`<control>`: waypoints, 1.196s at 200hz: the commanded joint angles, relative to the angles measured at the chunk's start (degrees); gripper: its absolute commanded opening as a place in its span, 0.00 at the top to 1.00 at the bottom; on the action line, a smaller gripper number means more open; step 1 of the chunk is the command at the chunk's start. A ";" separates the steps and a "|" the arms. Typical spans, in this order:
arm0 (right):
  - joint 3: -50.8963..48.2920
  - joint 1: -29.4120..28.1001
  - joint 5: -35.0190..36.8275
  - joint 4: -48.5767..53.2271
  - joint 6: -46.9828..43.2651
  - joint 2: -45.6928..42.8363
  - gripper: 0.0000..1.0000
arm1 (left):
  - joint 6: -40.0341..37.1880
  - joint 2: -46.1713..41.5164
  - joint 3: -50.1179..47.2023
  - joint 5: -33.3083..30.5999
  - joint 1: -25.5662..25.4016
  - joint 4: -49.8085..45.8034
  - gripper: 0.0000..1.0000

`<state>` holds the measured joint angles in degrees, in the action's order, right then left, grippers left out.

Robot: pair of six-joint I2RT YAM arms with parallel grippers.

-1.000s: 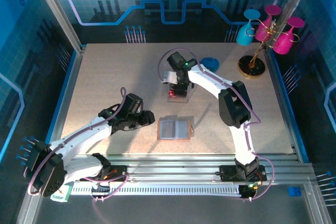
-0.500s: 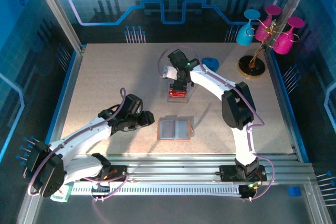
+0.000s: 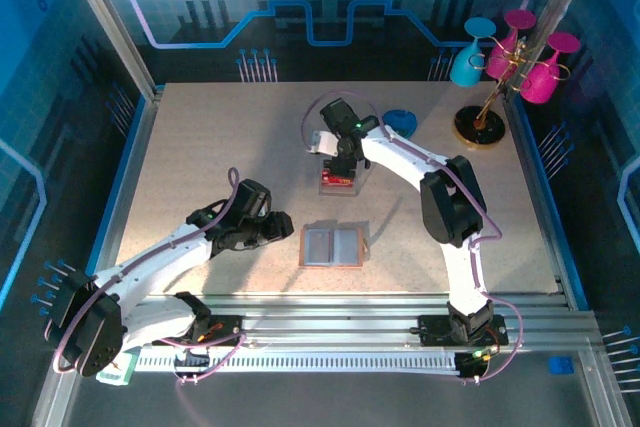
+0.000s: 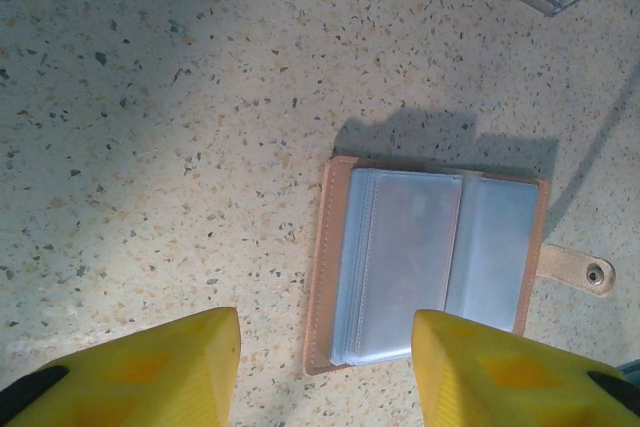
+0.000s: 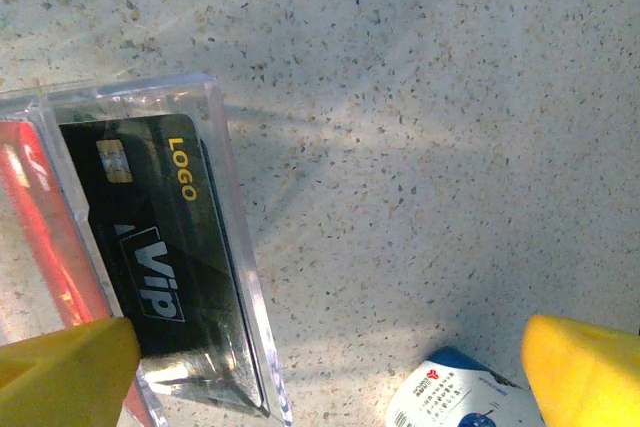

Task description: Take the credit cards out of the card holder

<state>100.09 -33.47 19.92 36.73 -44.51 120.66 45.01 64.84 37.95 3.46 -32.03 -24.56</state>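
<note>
The card holder (image 3: 332, 245) lies open and flat on the table, pale grey-blue sleeves up and tan rim around them. In the left wrist view the card holder (image 4: 430, 257) sits just ahead of my open left gripper (image 4: 325, 377), whose yellow fingers (image 4: 150, 367) straddle its near left corner without touching it. My left gripper (image 3: 280, 228) rests just left of it. The dark grey-black card (image 5: 150, 237) and the red card (image 5: 45, 207) lie inside a clear plastic box (image 3: 339, 180). My right gripper (image 3: 340, 165) hovers open over that box, holding nothing. The yellow card is out of view.
A blue disc (image 3: 400, 120) with a white label (image 5: 470, 402) lies right of the clear box. A stand with blue and pink cups (image 3: 510, 57) occupies the far right corner. Metal rails border the table's near edge.
The right gripper has drawn back slightly from the clear box, leaving the red card showing inside it. The left arm and the card holder have stayed put.
</note>
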 commanded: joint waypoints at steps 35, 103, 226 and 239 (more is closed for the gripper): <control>-1.22 -0.53 -2.17 0.75 0.74 0.98 0.00 | 0.16 0.07 -0.23 1.37 0.49 0.48 0.51; -2.63 -0.72 -2.54 0.29 2.84 -4.57 0.00 | -0.01 1.64 0.28 2.69 0.49 1.86 0.50; -20.50 -4.59 -21.47 -4.81 39.47 -23.06 0.19 | 0.14 9.37 -0.40 7.31 0.48 9.54 0.55; -23.58 -5.53 -23.22 -6.01 43.58 -25.14 0.23 | 0.51 10.03 -0.72 7.91 0.48 10.59 0.56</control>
<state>80.77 -37.15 2.94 32.99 -12.73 99.55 45.04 73.38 37.95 8.95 -31.99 -16.75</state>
